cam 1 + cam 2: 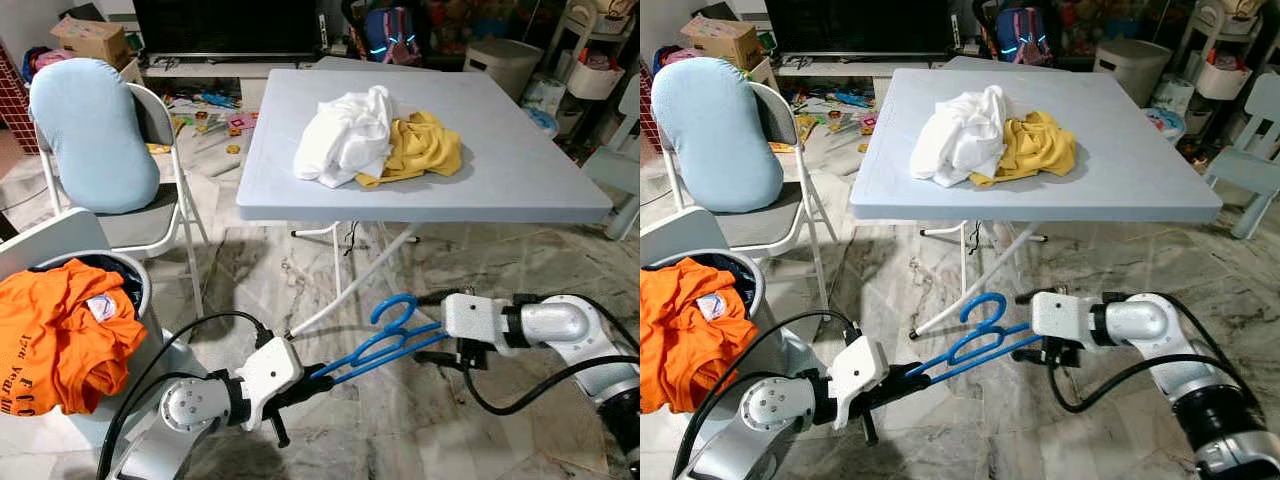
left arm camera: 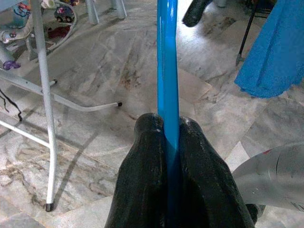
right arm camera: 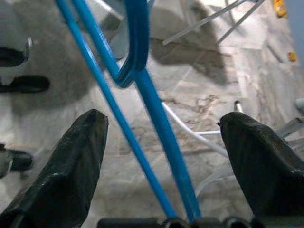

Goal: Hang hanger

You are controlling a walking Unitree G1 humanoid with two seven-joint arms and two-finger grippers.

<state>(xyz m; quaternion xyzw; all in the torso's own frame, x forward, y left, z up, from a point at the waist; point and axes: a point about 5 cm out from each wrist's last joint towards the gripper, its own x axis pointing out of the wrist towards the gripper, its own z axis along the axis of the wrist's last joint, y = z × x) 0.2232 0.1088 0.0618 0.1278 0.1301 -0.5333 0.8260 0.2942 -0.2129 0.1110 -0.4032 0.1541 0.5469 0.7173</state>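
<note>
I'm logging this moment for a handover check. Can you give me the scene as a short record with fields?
hanger: blue hanger, held low over the marble floor, between the two arms
left gripper: left gripper shut on one end of the hanger
right gripper: right gripper open, fingers either side of the hanger's bars
table: grey table ahead, white and yellow clothes piled on it
basket: laundry basket at the robot's left, orange shirt draped over it

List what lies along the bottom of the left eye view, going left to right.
Orange T-shirt draped over the grey laundry basket → left gripper shut on the blue plastic hanger → right gripper with its fingers open around the hanger's other end.
</note>
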